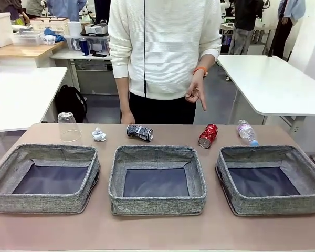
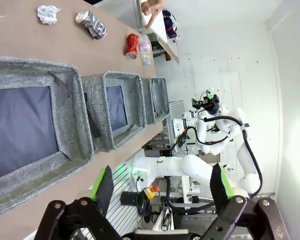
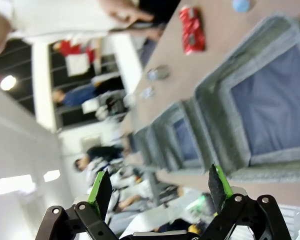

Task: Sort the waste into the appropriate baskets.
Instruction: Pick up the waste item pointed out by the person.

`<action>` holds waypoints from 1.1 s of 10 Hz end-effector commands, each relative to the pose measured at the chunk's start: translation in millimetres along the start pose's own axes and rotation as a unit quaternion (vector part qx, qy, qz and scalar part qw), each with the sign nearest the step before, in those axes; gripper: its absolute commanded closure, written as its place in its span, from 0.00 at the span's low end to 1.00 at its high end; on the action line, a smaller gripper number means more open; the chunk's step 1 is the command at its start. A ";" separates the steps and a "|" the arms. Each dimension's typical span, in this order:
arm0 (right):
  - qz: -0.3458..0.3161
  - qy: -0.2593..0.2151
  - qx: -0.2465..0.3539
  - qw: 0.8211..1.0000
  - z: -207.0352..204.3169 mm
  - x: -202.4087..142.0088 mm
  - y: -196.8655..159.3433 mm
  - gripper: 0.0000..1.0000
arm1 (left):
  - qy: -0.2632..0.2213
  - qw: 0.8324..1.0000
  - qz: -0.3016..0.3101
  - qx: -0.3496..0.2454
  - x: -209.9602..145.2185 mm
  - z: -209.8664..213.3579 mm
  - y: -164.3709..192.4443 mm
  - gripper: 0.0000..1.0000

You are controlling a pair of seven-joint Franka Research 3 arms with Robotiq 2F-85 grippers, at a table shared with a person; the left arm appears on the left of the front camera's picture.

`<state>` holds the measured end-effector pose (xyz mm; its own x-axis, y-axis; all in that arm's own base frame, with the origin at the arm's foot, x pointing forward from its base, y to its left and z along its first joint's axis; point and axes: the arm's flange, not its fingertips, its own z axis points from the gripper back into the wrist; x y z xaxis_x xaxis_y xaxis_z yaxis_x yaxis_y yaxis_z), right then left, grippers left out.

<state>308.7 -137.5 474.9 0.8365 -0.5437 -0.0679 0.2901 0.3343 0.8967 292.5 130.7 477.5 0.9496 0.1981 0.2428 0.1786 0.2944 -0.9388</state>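
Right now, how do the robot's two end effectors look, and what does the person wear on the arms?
Both the left end effector and the right end effector are black, with angular linked bodies, round bolts at the joints, and two flat fingers faced with green pads. The person wears a white ribbed sweater whose sleeves end above the wrists and an orange wristband.

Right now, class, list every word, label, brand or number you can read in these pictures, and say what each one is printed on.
No text is legible.
Print on the crushed black-and-white can: too small to read.
Markings on the crushed red can: blurred, unreadable.
Pink label on the clear bottle: too small to read.
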 end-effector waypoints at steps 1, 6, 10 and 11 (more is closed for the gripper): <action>0.013 -0.023 -0.120 0.992 -75.4 -22.9 45.2 0.00 | -0.001 1.000 -0.011 -0.009 2.3 1.3 -1.5 0.00; 0.097 0.017 -0.241 0.966 -235.8 -36.1 104.3 0.00 | -0.001 1.000 -0.011 -0.009 2.3 1.3 -1.5 0.00; 0.093 0.031 -0.230 0.968 -226.2 -57.3 95.4 0.00 | -0.001 1.000 -0.011 -0.009 2.3 1.3 -1.5 0.00; 0.104 0.027 -0.234 0.966 -244.6 -49.5 96.5 0.00 | -0.001 1.000 -0.011 -0.009 2.3 1.3 -1.5 0.00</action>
<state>403.3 101.2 461.9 0.9190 -0.3908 0.0527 0.2800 0.7407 0.6107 294.3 131.8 478.6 0.9499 0.1966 0.2430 0.1786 0.2966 -0.9381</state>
